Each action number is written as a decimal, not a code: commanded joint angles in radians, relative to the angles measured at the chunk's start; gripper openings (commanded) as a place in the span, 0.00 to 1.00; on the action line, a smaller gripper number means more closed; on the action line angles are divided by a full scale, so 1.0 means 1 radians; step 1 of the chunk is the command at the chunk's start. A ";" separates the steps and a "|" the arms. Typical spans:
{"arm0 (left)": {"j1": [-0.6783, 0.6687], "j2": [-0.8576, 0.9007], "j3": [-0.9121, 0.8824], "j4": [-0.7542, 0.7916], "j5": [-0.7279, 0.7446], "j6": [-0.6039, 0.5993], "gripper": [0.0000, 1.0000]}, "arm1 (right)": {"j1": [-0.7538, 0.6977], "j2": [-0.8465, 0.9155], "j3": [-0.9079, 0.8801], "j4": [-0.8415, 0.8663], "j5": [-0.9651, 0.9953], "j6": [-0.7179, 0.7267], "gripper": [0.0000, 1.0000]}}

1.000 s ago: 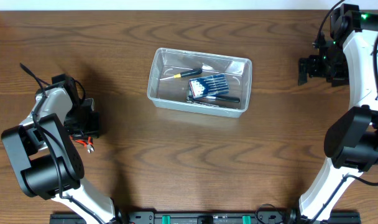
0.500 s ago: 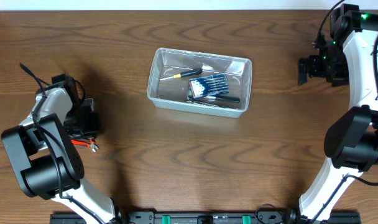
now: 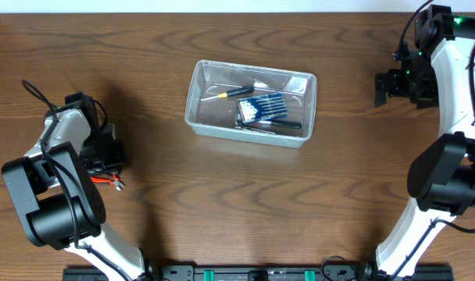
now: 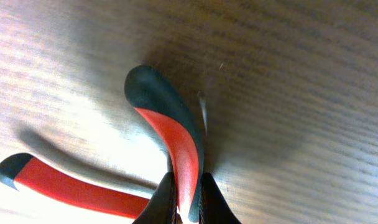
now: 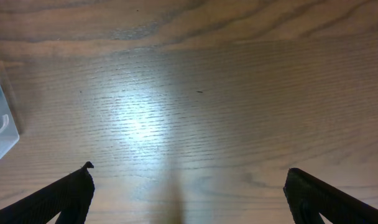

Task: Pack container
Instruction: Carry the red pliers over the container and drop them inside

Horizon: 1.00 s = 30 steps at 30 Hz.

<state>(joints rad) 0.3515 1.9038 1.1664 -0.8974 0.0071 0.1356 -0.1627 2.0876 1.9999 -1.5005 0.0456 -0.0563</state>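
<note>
One pliers (image 4: 176, 143) handle stays pinched in my left gripper (image 4: 188, 200), barely shifted; container (image 3: 253, 72) waits; right gripper (image 5: 188, 180) gapes empty.

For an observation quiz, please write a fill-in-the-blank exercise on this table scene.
The left gripper is shut on a ____-and-black handle of the pliers.
The right gripper is ____, holding nothing.
The table under the clear container is made of ____.
Missing words: red; open; wood.
</note>
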 commanded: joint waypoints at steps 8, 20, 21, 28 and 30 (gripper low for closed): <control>-0.158 -0.129 0.249 -0.113 0.009 -0.100 0.06 | -0.009 0.002 -0.002 0.000 0.011 -0.012 0.99; -0.664 -0.173 0.559 0.006 -0.003 0.416 0.06 | -0.024 0.002 -0.002 0.079 -0.032 0.049 0.99; -0.697 -0.171 0.557 0.031 -0.002 0.473 0.06 | -0.027 0.002 -0.002 0.079 -0.047 0.048 0.99; -0.849 -0.092 0.556 0.098 0.065 0.657 0.06 | -0.037 0.002 -0.002 0.071 -0.069 0.048 0.99; -0.855 -0.048 0.556 0.092 0.084 0.657 0.06 | -0.038 0.002 -0.002 0.069 -0.069 0.048 0.99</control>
<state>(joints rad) -0.5064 1.7912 1.7138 -0.8032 0.0555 0.7105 -0.1932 2.0876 1.9999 -1.4277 -0.0071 -0.0261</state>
